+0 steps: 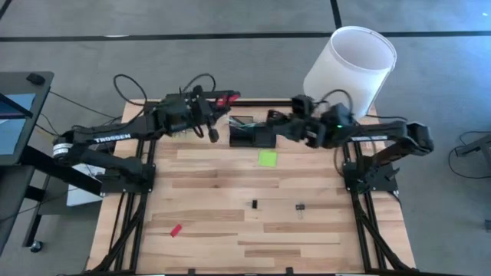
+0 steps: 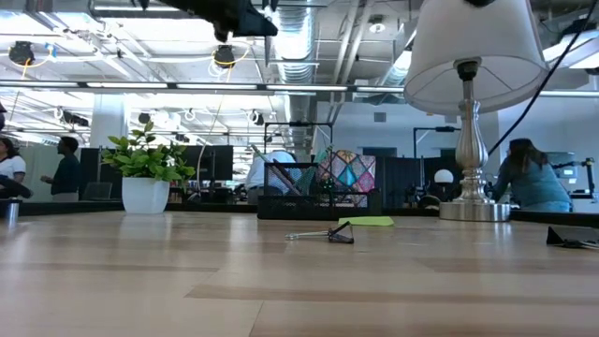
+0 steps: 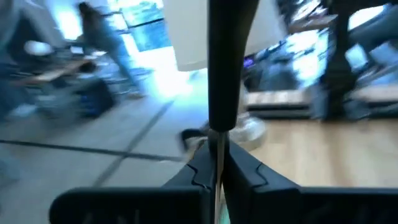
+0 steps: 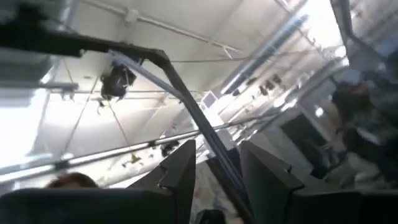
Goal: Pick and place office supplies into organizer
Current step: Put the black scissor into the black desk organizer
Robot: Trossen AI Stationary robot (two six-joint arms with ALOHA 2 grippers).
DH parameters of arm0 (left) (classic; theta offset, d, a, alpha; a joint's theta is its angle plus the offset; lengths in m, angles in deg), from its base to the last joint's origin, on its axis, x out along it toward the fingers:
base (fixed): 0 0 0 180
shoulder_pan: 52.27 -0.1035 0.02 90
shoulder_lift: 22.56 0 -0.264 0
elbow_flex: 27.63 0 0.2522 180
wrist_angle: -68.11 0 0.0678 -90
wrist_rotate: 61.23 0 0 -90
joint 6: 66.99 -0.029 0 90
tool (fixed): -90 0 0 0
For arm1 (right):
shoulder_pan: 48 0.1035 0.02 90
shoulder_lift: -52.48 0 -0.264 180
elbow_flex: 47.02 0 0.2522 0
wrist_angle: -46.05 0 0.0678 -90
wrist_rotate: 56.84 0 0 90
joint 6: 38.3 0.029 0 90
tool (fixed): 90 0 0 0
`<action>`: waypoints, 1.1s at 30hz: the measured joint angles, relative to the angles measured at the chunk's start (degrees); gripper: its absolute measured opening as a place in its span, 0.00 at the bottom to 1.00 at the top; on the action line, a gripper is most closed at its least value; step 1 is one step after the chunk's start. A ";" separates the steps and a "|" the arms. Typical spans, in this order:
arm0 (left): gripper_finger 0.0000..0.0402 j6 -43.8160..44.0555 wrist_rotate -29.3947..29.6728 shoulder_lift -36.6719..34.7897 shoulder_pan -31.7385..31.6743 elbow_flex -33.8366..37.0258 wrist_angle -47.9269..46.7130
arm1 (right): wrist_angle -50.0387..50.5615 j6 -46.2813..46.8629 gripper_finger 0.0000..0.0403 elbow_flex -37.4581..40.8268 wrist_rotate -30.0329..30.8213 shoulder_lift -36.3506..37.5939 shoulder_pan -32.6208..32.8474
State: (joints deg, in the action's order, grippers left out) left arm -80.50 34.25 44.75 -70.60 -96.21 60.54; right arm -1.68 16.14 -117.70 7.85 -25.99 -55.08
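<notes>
My left gripper (image 1: 217, 102) is raised over the table's far edge, left of the black organizer (image 1: 249, 132), and is shut on the red-handled scissors (image 1: 229, 98). In the low view it shows dark at the top (image 2: 234, 14), high above the organizer (image 2: 318, 195). My right gripper (image 1: 278, 123) hovers at the organizer's right end, open and tilted up toward the ceiling (image 4: 217, 168); a thin dark bar (image 4: 199, 124) runs between its fingers, and I cannot tell whether they touch it. A lime sticky-note pad (image 1: 267, 159), two black clips (image 1: 254, 204) (image 1: 300, 206) and a red eraser (image 1: 176, 229) lie flat on the table. My left gripper pinches the scissors between its two fingers (image 3: 245, 171). A thin edge (image 3: 218, 149) sits in the closed gap, and a dark long part (image 3: 222, 62) runs straight out beyond the fingertips. The scissors are lifted clear of the table, their red handles (image 1: 230, 97) showing beside the gripper.
A white lamp shade (image 1: 351, 65) stands at the far right corner, close behind my right arm; its base (image 2: 473, 208) sits beside the organizer. A potted plant (image 2: 145, 173) stands at the far left. People move in the room beyond. The wooden table's middle (image 1: 230, 184) holds only small items.
</notes>
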 joint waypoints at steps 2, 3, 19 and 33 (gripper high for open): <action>0.00 4.44 -8.13 1.27 -3.47 1.71 4.73 | 3.16 -5.00 0.29 0.01 2.10 2.53 2.66; 0.00 6.28 -11.14 2.63 -4.70 2.75 8.57 | 4.49 -7.69 0.29 0.02 3.72 3.56 4.26; 0.00 6.27 -14.13 28.52 -9.55 5.34 32.27 | 13.72 -24.98 0.29 0.02 23.12 5.96 19.71; 0.00 7.49 -12.31 34.70 -10.00 5.34 29.28 | 14.83 -27.50 0.29 0.02 24.13 5.94 20.25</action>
State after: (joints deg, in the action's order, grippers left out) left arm -73.01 21.94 79.45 -80.60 -90.87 89.82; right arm 13.15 -11.36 -117.68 31.98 -20.05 -34.83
